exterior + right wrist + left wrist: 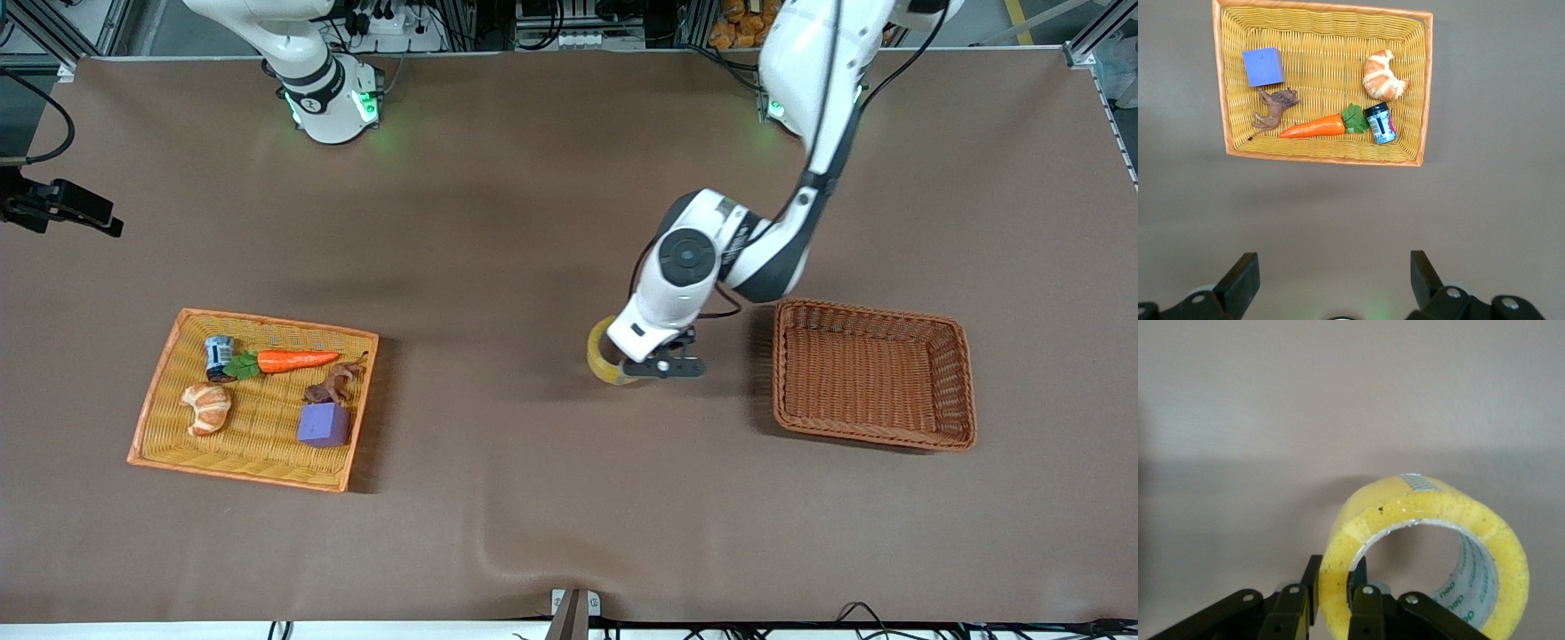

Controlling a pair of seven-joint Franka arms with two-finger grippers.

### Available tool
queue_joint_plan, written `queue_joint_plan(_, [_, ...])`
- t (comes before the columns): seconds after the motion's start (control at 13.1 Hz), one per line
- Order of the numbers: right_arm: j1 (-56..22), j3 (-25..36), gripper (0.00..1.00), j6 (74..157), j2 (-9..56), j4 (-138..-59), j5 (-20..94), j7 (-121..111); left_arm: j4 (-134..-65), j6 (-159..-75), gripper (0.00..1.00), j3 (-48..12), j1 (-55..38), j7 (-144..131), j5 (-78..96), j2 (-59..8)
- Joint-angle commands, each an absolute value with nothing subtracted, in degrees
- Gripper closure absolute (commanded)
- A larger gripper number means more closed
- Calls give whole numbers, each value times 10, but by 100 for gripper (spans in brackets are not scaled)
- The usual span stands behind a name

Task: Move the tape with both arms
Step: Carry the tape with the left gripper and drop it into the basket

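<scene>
Purple block (324, 424) sits nearest the front camera, in the orange tray (156, 395) w/ croissant (207, 407), carrot (296, 360), small jar (219, 355) & brown toy animal (332, 384). Tape (603, 357) is mid-table, between tray & empty brown wicker basket (962, 382). Left gripper (660, 365) is clenched on the roll's wall, one finger inside the core, prob. to carry it on edge. Right gripper (1331, 280) hangs released over bare table near the tray; that arm waits.
</scene>
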State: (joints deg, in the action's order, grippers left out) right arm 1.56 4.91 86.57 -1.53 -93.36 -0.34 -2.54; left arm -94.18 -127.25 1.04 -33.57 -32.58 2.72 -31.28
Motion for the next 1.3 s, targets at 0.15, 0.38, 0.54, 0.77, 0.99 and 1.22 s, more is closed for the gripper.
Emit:
queue_joint_plan(0.15, [26, 40, 0, 860, -19, -926, -5, -35, -963, -1142, 100, 5, -196, -150, 37, -193])
queue_joint_plan(0.38, [26, 40, 0, 863, -18, -926, -4, -36, -984, -1113, 100, 6, -88, 11, 34, -198])
queue_joint_plan(0.54, [26, 40, 0, 860, -18, -926, -5, -37, -985, -1116, 100, 7, -51, 58, 35, -222])
queue_joint_plan(0.77, [27, 40, 0, 856, -16, -909, -5, -34, -983, -1167, 100, 6, -15, 80, 31, -286])
queue_joint_plan(0.99, [27, 40, 0, 853, -11, -905, -4, -35, -979, -1221, 100, 6, 1, 110, 36, -323])
queue_joint_plan(1.22, [25, 40, 0, 853, -7, -905, -4, -34, -966, -1221, 57, 8, -1, 114, 31, -327])
